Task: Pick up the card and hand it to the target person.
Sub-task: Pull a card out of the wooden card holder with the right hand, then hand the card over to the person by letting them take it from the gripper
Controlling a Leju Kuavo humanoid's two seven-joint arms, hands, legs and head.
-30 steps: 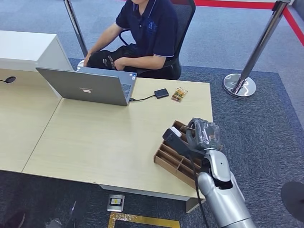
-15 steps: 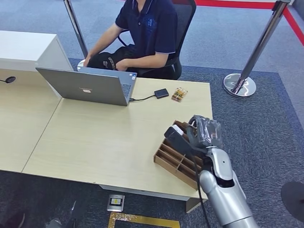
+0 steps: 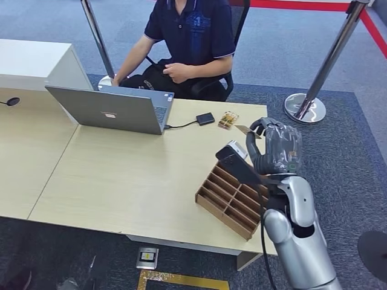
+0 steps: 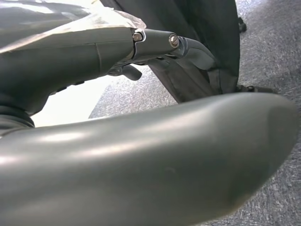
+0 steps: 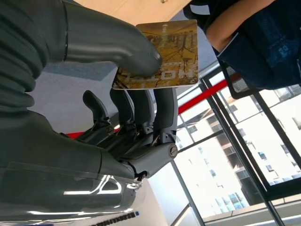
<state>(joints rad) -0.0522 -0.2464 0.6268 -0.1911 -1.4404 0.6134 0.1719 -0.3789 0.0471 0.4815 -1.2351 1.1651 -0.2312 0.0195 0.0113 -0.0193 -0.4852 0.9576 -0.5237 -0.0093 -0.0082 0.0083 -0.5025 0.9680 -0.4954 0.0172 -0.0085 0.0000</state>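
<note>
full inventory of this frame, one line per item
card: 1, yellow-brown, pinched in right hand
second card: 1, same print, on desk by hard drive
divider tray: 1, brown, desk's near right corner
laptop: 1, grey, open, before the person
hard drive: 1, black, cabled to laptop
desk: 1, light wood
stanchion: 1, chrome, right of desk
person: 1, navy shirt, seated behind desk
right hand: grey, raised above tray
left hand: grey, close-up, grasp unclear

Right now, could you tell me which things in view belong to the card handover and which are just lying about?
Job in hand:
- card, pinched in the right hand
- seated person
- wooden divider tray

Lying about:
- laptop
- small black box cabled to the laptop
- second card on the table
- stanchion
</note>
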